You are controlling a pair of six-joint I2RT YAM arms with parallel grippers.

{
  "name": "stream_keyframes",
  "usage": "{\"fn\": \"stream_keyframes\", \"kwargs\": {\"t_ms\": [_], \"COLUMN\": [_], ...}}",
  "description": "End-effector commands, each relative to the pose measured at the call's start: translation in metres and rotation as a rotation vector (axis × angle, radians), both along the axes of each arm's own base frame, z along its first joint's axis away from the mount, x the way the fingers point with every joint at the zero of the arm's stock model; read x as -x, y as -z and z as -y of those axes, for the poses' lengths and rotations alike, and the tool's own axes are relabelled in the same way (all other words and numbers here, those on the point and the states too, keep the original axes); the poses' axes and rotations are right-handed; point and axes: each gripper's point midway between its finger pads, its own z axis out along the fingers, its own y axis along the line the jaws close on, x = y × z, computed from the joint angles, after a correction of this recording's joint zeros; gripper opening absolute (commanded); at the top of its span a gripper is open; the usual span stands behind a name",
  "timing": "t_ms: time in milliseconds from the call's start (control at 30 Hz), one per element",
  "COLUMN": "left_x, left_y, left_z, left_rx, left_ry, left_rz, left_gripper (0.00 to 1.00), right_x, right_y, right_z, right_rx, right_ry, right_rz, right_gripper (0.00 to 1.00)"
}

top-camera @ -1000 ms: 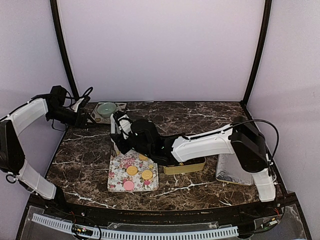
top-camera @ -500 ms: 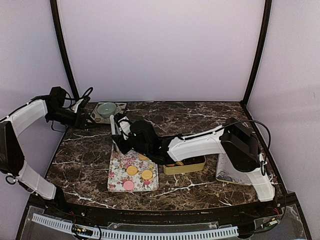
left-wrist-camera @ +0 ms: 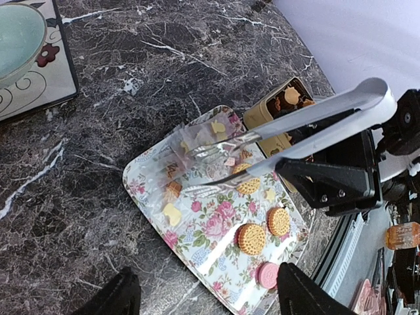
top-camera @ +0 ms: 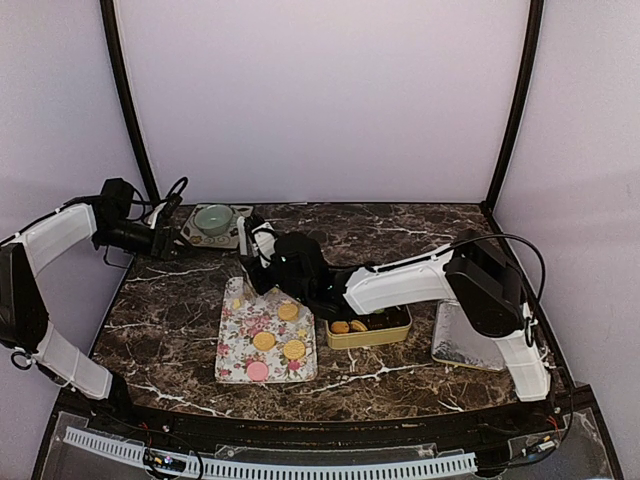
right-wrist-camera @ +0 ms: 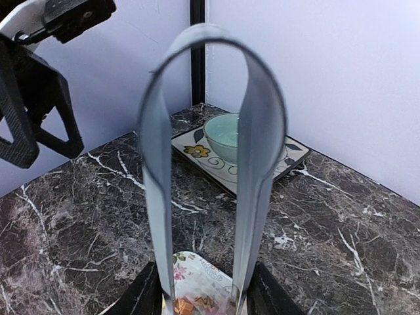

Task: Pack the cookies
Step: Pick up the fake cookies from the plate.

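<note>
Three golden cookies [top-camera: 264,341] and a pink one [top-camera: 257,371] lie on the flower-patterned tray [top-camera: 232,362]. The left wrist view also shows the cookies [left-wrist-camera: 251,238] and some small broken pieces [left-wrist-camera: 172,213] on the tray [left-wrist-camera: 197,262]. Two more cookies [top-camera: 349,326] sit in the gold tin [top-camera: 397,330]. My right gripper [top-camera: 287,268] [right-wrist-camera: 203,294] is shut on metal tongs [right-wrist-camera: 259,164] [left-wrist-camera: 315,118]. Their loop points up and their tips hang over the tray's far end, with no cookie between them. My left gripper [top-camera: 172,240] [left-wrist-camera: 210,296] stands open and holds nothing, at the far left by the bowl.
A teal bowl [top-camera: 213,217] [right-wrist-camera: 226,134] rests on a patterned square plate [top-camera: 236,212] at the back left. A silvery lid [top-camera: 458,342] lies to the right of the tin. Dark posts and pale walls close in the marble table [top-camera: 400,235] on both sides.
My right arm has drawn the tongs back and to the right, uncovering the tray's far end and the cookies in the tin. My left gripper has narrowed a little and stayed in place.
</note>
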Motion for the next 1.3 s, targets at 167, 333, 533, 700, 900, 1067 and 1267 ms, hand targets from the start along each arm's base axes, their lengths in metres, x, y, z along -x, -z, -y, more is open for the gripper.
{"fn": "stream_keyframes", "kwargs": {"t_ms": [167, 333, 533, 700, 900, 1067, 1267], "left_x": [0.008, 0.010, 0.012, 0.011, 0.010, 0.009, 0.009], "left_y": [-0.006, -0.006, -0.006, -0.005, -0.006, -0.007, -0.008], "left_z": [0.003, 0.005, 0.006, 0.007, 0.007, 0.008, 0.007], "left_rx": [0.019, 0.029, 0.039, 0.044, 0.046, 0.049, 0.045], "left_ry": [0.025, 0.031, 0.043, 0.046, 0.049, 0.050, 0.050], "left_rz": [0.023, 0.015, 0.016, 0.009, 0.013, 0.016, 0.020], "left_gripper": [0.73, 0.72, 0.71, 0.71, 0.70, 0.70, 0.70], "right_x": [-0.013, -0.012, -0.024, -0.031, -0.033, -0.033, -0.031], "right_y": [-0.052, -0.084, -0.103, -0.088, -0.057, -0.040, -0.024], "right_z": [0.012, 0.020, 0.041, 0.053, 0.056, 0.056, 0.051], "right_rx": [-0.118, -0.167, -0.184, -0.157, -0.106, -0.075, -0.075], "right_ry": [0.047, 0.057, 0.094, 0.121, 0.134, 0.135, 0.115], "right_rz": [0.090, 0.133, 0.160, 0.141, 0.105, 0.084, 0.041], "right_gripper": [0.43, 0.43, 0.43, 0.43, 0.43, 0.43, 0.41]}}
